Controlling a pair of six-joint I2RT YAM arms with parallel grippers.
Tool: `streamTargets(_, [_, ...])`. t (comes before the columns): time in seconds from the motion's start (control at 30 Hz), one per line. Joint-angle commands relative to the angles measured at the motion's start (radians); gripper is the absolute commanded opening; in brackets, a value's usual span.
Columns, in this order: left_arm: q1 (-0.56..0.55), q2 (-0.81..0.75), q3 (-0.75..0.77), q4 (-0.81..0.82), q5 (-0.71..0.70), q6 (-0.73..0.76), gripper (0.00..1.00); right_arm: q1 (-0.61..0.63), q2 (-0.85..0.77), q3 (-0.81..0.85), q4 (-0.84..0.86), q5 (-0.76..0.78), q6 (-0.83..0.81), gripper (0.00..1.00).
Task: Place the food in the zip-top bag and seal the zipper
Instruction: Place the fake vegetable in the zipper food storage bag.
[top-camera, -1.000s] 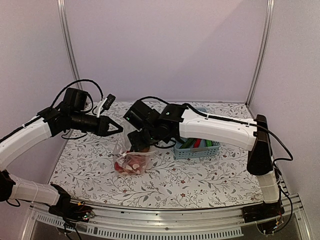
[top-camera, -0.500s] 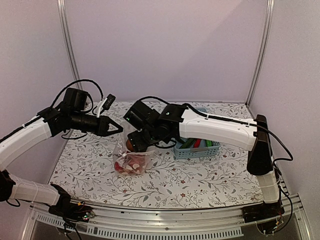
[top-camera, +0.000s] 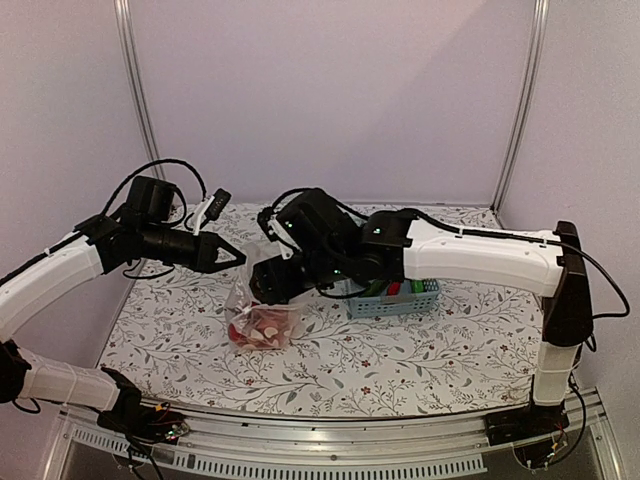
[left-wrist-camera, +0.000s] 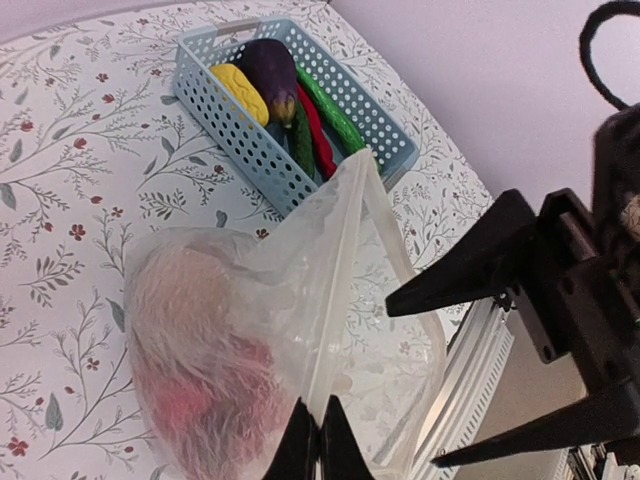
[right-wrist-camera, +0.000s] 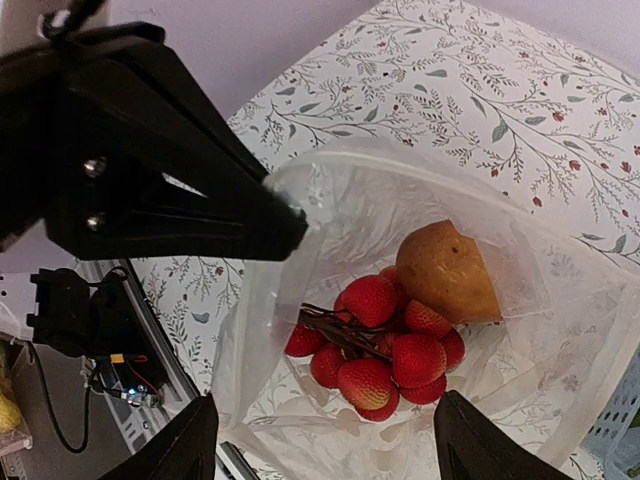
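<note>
The zip-top bag (top-camera: 262, 322) stands on the table with its mouth held up. My left gripper (top-camera: 240, 258) is shut on the mouth edge; in the left wrist view it (left-wrist-camera: 318, 440) pinches the zipper (left-wrist-camera: 340, 280). Inside the bag lie several red round pieces (right-wrist-camera: 385, 345) and a brown potato (right-wrist-camera: 447, 270). My right gripper (right-wrist-camera: 335, 455) hovers open over the mouth, with nothing between its fingers (left-wrist-camera: 480, 270). More food is in the basket: a yellow piece (left-wrist-camera: 240, 85), an eggplant (left-wrist-camera: 270, 65), a green cucumber (left-wrist-camera: 330, 105) and a red chili (left-wrist-camera: 315, 135).
The light-blue slotted basket (top-camera: 395, 305) sits just right of the bag, under the right forearm. The table's metal front rail (top-camera: 330, 440) runs along the near edge. Walls close in the back and both sides.
The right arm has lifted and its forearm has swung out to the right; its gripper stays over the bag's mouth. The left arm and the bag have not moved.
</note>
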Motion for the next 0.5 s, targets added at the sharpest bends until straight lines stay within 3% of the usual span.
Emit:
streamTargets(0.0, [0.01,-0.006,-0.01,0.01,-0.016,0.001,0.0,-0.002,-0.154,-0.063,0.2,-0.103,-0.016,0.74])
streamTargets(0.23, [0.01,-0.01,-0.01,0.01,-0.025,0.001,0.0,-0.024,-0.278,-0.174,0.148,0.055,-0.026,0.75])
streamTargets(0.47, [0.01,-0.007,-0.011,0.01,-0.029,-0.001,0.0,-0.114,-0.418,-0.343,0.054,0.255,0.073,0.72])
